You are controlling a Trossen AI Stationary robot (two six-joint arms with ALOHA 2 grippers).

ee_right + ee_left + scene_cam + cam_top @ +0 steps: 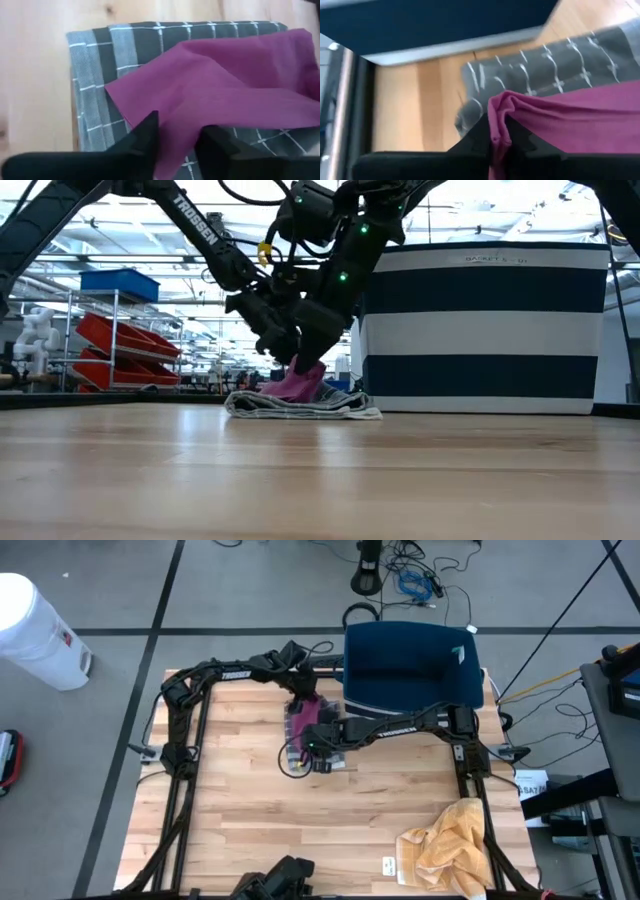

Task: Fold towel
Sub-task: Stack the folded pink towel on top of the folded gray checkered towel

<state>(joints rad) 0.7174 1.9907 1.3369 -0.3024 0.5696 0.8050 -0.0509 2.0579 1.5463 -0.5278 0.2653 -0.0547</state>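
Note:
A magenta towel (303,718) lies partly raised on a folded grey checked towel (300,408) that rests flat on the table near a blue striped basket (410,665). Both grippers are at the magenta towel. My left gripper (497,145) is shut on its far end, toward the basket. My right gripper (175,150) is partly open at its nearer end. In the low view the magenta towel (300,380) rises to a peak under the two grippers, and its lower part lies on the grey towel. My left gripper pinches a bunched fold at the magenta towel's end (496,117) between its two fingers. The cloth runs away from the fingers over the grey towel (560,65). My right gripper has the magenta towel's edge (172,132) between its two parted fingers, slanting down from above. The rest of the cloth spreads slack over the grey towel (95,65).
The blue striped basket stands at the table's far edge, just behind the towels. A crumpled yellow towel (445,845) lies at the table's near right corner. Bare wood (240,820) lies to the near left. A white bin (35,630) stands off the table.

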